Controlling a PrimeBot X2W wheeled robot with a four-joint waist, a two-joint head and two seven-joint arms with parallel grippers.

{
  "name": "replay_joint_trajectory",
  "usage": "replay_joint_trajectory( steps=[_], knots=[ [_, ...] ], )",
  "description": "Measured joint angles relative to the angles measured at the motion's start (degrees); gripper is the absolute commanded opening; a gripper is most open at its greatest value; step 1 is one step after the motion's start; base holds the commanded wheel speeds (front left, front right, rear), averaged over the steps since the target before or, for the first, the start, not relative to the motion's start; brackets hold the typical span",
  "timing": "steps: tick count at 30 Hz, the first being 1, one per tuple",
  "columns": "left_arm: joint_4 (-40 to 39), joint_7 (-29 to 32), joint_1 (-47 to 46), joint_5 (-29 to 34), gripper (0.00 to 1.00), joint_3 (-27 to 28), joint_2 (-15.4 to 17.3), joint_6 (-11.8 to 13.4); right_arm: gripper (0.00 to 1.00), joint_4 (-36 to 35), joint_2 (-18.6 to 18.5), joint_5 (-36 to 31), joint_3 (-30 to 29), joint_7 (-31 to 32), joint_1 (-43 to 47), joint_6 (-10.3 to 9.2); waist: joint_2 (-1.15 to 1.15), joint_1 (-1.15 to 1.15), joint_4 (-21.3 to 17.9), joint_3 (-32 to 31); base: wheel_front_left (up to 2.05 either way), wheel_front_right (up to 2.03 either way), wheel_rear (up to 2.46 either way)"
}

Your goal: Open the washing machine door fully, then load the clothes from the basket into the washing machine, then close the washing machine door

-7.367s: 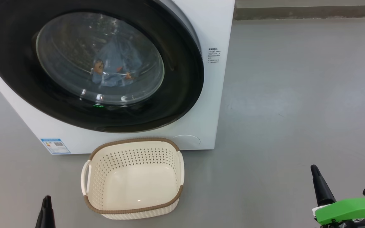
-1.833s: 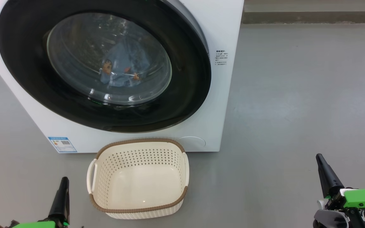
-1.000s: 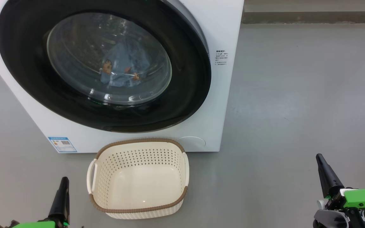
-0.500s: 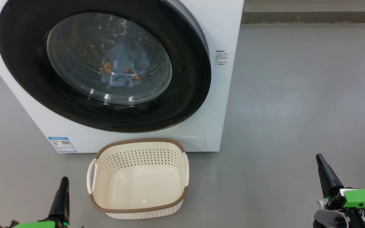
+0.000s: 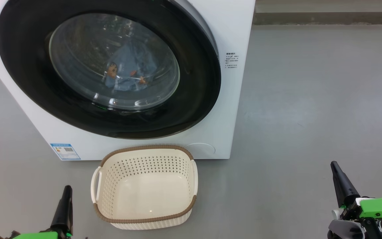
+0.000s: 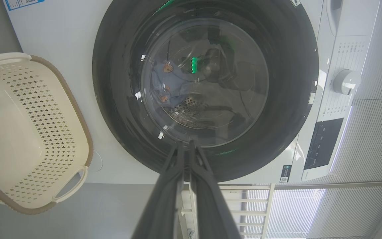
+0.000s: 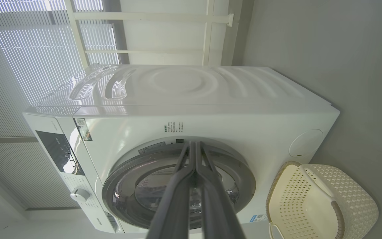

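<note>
We see the washing machine door (image 5: 197, 99) shut flat against the white washing machine (image 5: 235, 30), which stands on the grey floor (image 5: 310, 99). Behind the door's glass bowl lie the clothes (image 5: 128, 71), light blue with orange figures, inside the drum. The basket (image 5: 144, 146) sits on the floor just in front of the machine, below the door, its cream bottom bare. Our left jaws, low beside the basket, are closed on nothing, fingers (image 6: 164, 199) pressed together; our right jaws, well apart at the lower right, are likewise closed, fingers (image 7: 177, 199) touching
</note>
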Motion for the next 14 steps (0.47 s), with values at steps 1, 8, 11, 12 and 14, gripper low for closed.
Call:
replay_joint_trajectory(
  steps=[1, 8, 11, 12, 14],
  knots=[
    [0.0, -0.01, 0.0, 0.0, 0.0, 0.0, 0.0, 0.0, 0.0, 0.0, 0.0, 0.0, 0.0, 0.0, 0.0, 0.0, 0.0, 0.0, 0.0, 0.0, 0.0, 0.0, 0.0],
    [0.0, -0.01, 0.0, 0.0, 0.0, 0.0, 0.0, 0.0, 0.0, 0.0, 0.01, 0.0, 0.0, 0.0, 0.0, 0.0, 0.0, 0.0, 0.0, 0.0, 0.0, 0.0, 0.0],
    [0.0, -0.01, 0.0, 0.0, 0.0, 0.0, 0.0, 0.0, 0.0, 0.0, 0.01, 0.0, -0.01, 0.0, 0.0, 0.0, 0.0, 0.0, 0.0, 0.0, 0.0, 0.0, 0.0],
    [0.0, 0.0, 0.0, 0.0, 0.0, 0.0, 0.0, 0.0, 0.0, 0.0, 0.01, 0.0, -0.01, 0.0, 0.0, 0.0, 0.0, 0.0, 0.0, 0.0, 0.0, 0.0, 0.0],
    [0.0, -0.01, 0.0, 0.0, 0.0, 0.0, 0.0, 0.0, 0.0, 0.0, 0.01, 0.0, -0.01, 0.0, 0.0, 0.0, 0.0, 0.0, 0.0, 0.0, 0.0, 0.0, 0.0]
  ],
)
